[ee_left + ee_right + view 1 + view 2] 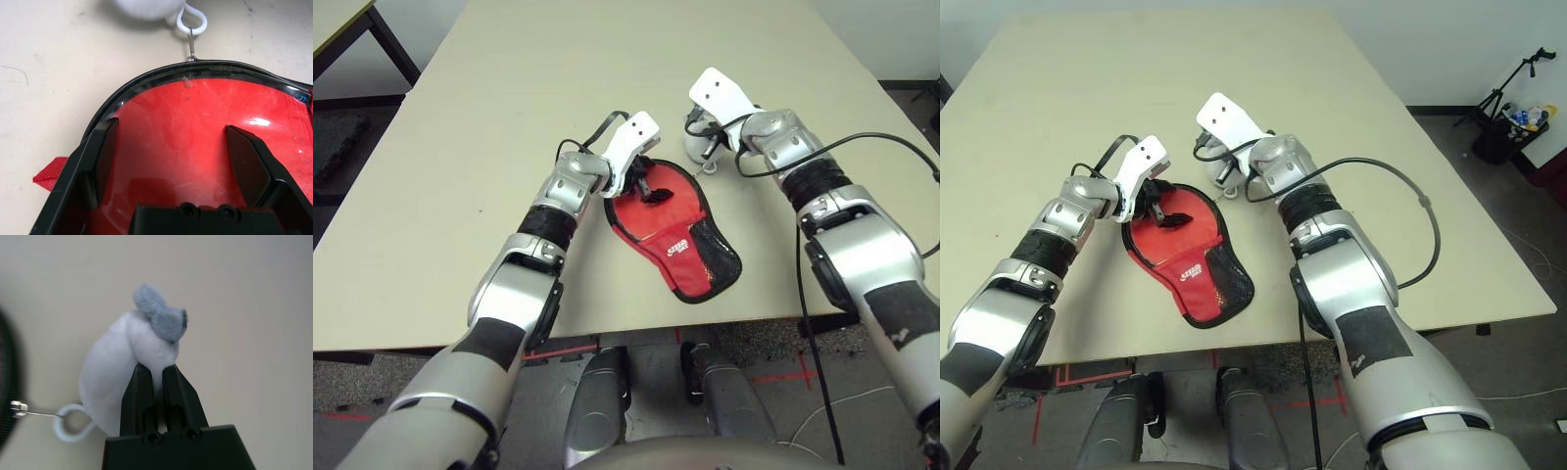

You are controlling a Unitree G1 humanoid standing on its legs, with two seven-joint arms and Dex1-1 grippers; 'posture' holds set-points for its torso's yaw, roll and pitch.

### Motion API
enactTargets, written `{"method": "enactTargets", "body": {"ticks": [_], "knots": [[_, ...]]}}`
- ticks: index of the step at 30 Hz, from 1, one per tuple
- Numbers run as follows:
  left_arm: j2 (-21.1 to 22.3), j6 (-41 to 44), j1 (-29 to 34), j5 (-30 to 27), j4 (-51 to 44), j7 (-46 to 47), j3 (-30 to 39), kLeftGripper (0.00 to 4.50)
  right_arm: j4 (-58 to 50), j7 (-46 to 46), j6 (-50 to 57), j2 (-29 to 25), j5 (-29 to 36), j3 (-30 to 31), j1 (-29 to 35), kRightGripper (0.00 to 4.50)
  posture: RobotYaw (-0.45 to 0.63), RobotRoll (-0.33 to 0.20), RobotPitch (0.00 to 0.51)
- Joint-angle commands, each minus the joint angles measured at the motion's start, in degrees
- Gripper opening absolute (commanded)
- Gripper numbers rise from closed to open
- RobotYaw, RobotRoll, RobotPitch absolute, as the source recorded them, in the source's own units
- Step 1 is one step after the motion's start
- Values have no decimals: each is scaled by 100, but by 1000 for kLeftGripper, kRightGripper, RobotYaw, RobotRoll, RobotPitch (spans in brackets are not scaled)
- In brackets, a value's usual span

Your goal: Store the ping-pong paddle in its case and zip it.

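Observation:
The red case (pixel 690 250) lies flat near the table's front edge, its black mesh pocket and white logo facing up and its narrow end toward me. My left gripper (pixel 651 191) hovers open just above the round end, its fingers (pixel 105 152) spread over a glossy red face (pixel 181 127) ringed by black zip trim. This looks like the ping-pong paddle's rubber; its handle is hidden. Just beyond the case, my right gripper (pixel 155 367) is shut on a small white-grey plush toy. A white ring (pixel 191 22) and a metal pull link the toy to the zip.
The beige table (pixel 607 78) stretches far beyond the case, and its front edge runs close below the case's narrow end. A black cable (pixel 891 147) loops off my right forearm. A tripod and clutter (pixel 1518 108) stand on the floor to the far right.

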Motion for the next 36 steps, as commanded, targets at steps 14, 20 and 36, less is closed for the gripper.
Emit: {"method": "enactTargets", "body": {"ticks": [14, 20, 36], "knots": [[-133, 99, 197, 183, 436, 69, -245, 4500, -3053, 979, 1868, -1309, -180, 65, 1462, 24, -61, 0, 181], [-132, 44, 173, 199, 518, 70, -252, 4500, -5990, 3196, 3227, -2768, 275, 629, 2495, 24, -73, 0, 185], [-192, -44, 116, 208, 668, 56, -272, 4500, -8839, 5323, 4265, -4856, 1221, 988, 3372, 24, -94, 0, 198]]}}
